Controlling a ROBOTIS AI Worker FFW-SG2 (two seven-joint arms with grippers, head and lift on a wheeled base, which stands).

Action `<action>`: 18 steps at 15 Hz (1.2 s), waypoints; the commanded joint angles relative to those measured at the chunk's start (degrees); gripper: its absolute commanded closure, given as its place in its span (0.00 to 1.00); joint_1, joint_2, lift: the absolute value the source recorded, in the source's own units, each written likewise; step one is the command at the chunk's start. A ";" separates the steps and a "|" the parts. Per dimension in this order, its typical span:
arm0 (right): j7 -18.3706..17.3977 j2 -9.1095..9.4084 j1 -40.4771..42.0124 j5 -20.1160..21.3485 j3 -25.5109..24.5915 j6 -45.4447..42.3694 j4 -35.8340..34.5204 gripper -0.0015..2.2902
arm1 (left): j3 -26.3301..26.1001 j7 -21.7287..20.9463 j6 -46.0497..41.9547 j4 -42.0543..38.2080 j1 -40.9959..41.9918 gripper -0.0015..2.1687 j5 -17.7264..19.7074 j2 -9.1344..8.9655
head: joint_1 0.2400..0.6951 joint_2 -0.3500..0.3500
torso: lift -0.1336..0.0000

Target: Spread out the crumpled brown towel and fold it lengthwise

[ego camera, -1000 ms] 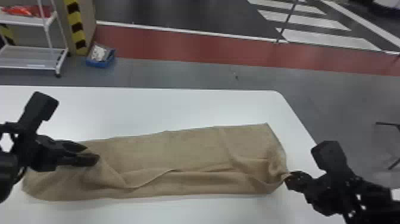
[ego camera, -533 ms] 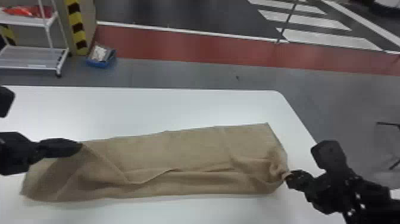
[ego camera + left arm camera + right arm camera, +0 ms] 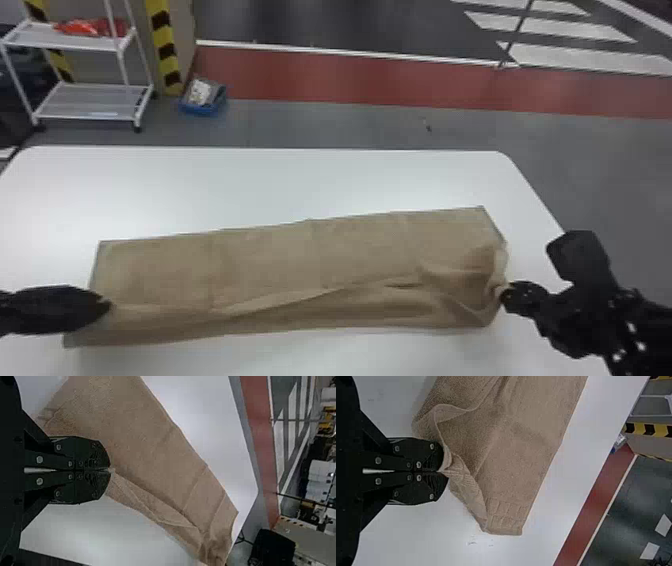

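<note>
2 prs. jaws (L/R), closed on brown towel [image 3: 310, 260], 1 @ ea. end

The towel [image 3: 310, 270] is brown cloth with a matt, rough, looped pile and a coarser, ribbed band near one end. Under it the bench [image 3: 280, 185] looks smooth, with a soft sheen on its white surface. The left end effector [image 3: 110, 470] has dark, mostly matt fingers studded with shiny metal screws.

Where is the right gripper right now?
In the head view, the right gripper is at the right, pinching the right end of the brown towel over the white table.
</note>
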 commanded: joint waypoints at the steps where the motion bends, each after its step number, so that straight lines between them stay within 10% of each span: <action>1: -0.09 0.00 -0.02 -0.01 0.30 -0.28 0.65 0.71 | 0.04 -1.00 -2.98 0.20 1.94 0.28 -0.95 1.33 | 1.00 0.29 | 0.07; 5: -0.09 0.00 -0.11 0.08 0.91 -0.46 0.74 0.71 | -1.28 -1.57 -3.51 0.11 1.50 0.07 -3.15 1.24 | 1.00 0.31 | 0.07; 18: -0.09 0.00 -1.61 1.22 1.71 -0.11 2.50 0.71 | -8.40 3.04 -9.84 -0.15 6.51 0.21 -6.66 1.24 | 1.00 0.21 | 0.07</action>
